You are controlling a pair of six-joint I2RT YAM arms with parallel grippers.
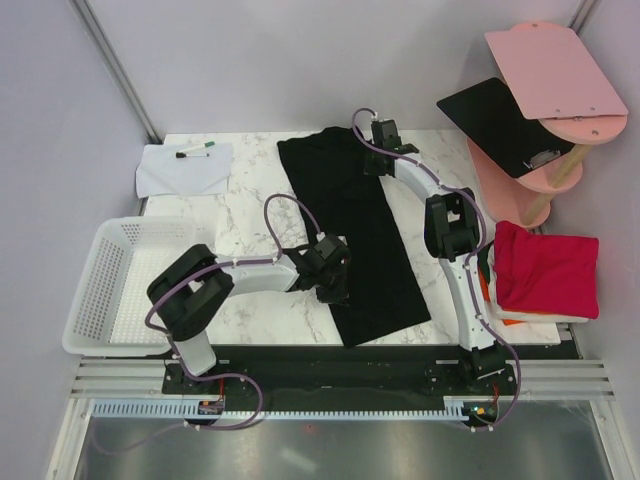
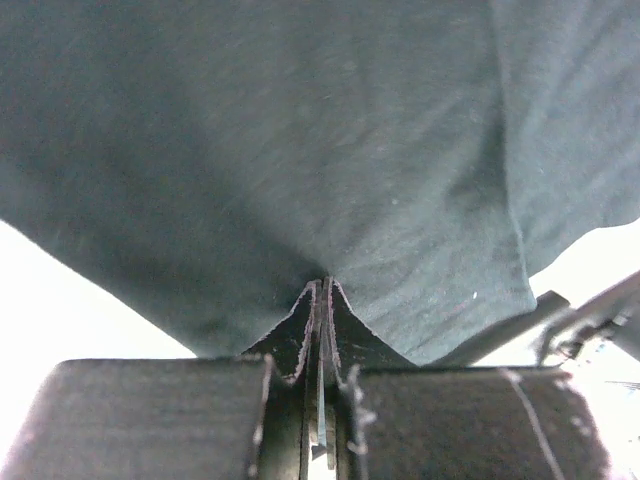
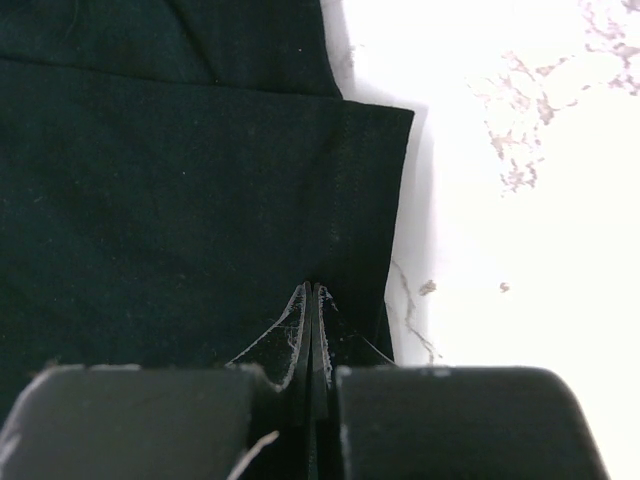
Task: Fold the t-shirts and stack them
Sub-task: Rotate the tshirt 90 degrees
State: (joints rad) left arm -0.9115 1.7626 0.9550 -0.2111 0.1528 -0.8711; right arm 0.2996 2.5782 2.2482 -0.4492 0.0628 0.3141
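Observation:
The black t-shirt [image 1: 365, 240] lies on the marble table as a long strip running from the far middle to the near edge. My left gripper [image 1: 335, 288] is at its left edge, jaws shut on a pinch of the cloth, which rises to the tips in the left wrist view [image 2: 322, 285]. My right gripper [image 1: 378, 158] is at the shirt's far right corner, jaws shut on the cloth by a stitched hem [image 3: 312, 290]. A folded crimson red shirt [image 1: 545, 268] tops a stack at the right, with an orange edge [image 1: 484, 288] showing beneath.
A white basket [image 1: 100, 290] stands at the near left. A white paper sheet [image 1: 185, 172] with a marker [image 1: 195, 152] lies at the far left. A pink shelf stand [image 1: 550, 90] with a flat black board [image 1: 490, 110] stands at the far right.

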